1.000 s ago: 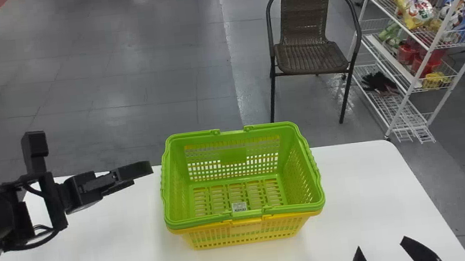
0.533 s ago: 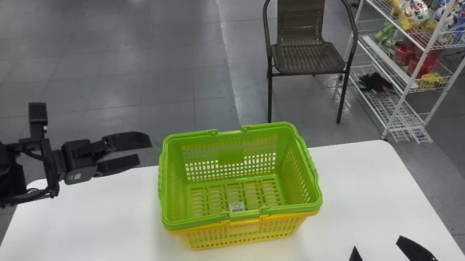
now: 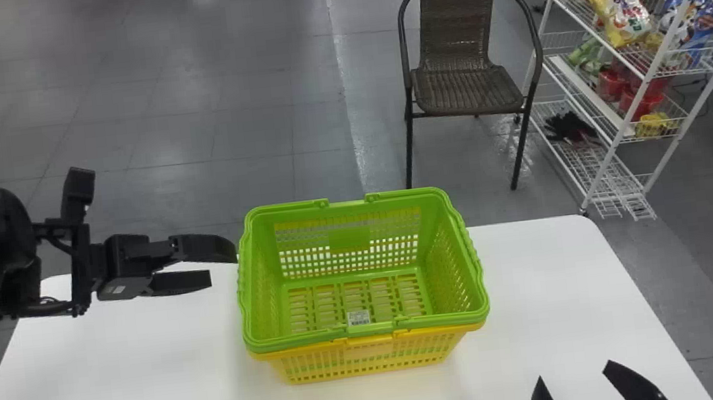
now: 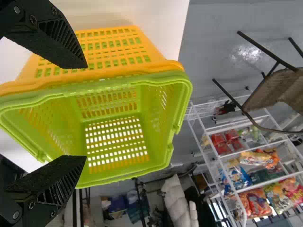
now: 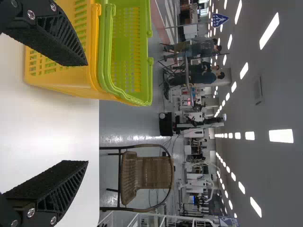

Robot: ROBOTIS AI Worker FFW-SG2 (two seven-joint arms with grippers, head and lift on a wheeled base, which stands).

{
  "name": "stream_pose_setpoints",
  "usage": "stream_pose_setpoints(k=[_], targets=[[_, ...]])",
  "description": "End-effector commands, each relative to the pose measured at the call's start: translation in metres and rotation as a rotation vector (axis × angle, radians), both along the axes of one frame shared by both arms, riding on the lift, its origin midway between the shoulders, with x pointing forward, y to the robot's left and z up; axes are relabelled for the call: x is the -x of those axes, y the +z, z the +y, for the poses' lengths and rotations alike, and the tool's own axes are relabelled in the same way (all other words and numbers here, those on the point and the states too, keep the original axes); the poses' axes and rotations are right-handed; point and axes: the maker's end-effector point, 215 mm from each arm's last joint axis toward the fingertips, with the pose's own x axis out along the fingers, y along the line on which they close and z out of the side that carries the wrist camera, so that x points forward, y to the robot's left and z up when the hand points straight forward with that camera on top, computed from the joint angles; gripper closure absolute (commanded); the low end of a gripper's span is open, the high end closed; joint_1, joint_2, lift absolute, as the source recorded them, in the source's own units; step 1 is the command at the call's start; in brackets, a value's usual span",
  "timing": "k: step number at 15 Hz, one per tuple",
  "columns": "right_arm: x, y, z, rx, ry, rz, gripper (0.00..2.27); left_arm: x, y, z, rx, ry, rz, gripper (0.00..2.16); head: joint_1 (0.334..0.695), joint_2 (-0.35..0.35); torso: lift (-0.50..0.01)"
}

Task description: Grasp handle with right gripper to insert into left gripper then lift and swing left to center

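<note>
The green basket (image 3: 351,239) sits nested in the yellow basket (image 3: 369,351) at mid-desk (image 3: 556,272). I have the left gripper (image 3: 223,264) at its left and the right gripper (image 3: 574,369) near right, both jaws wide. Hazard: the near handle (image 3: 299,343) appears folded down, so my right jaws may pinch basket wall (or drag up both baskets). Advancing the left jaws risks bumping the stack.

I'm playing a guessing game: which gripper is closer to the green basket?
Left. The left gripper is just left of the green basket; the right gripper is farther, to its right, nearer the robot.
</note>
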Motion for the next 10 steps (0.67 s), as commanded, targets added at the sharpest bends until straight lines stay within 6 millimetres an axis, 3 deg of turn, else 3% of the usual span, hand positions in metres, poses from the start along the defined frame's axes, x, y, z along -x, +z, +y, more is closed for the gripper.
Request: stream_pose_setpoints(k=[1,5,10], targets=[[0.000,0.002,0.000,-0.001,0.000,-0.005,0.07,0.007,-0.009,-0.017,-0.009,-0.033,0.012,0.14,0.695,-0.072,0.000],[0.001,0.004,-0.004,0.002,-0.006,-0.014,0.07,0.006,-0.010,-0.036,0.006,-0.056,-0.009,0.14,0.695,-0.109,0.000],[0.002,0.004,-0.004,0.002,-0.006,-0.012,0.07,0.003,-0.008,-0.040,0.010,-0.057,-0.024,0.14,0.695,-0.132,0.000]])
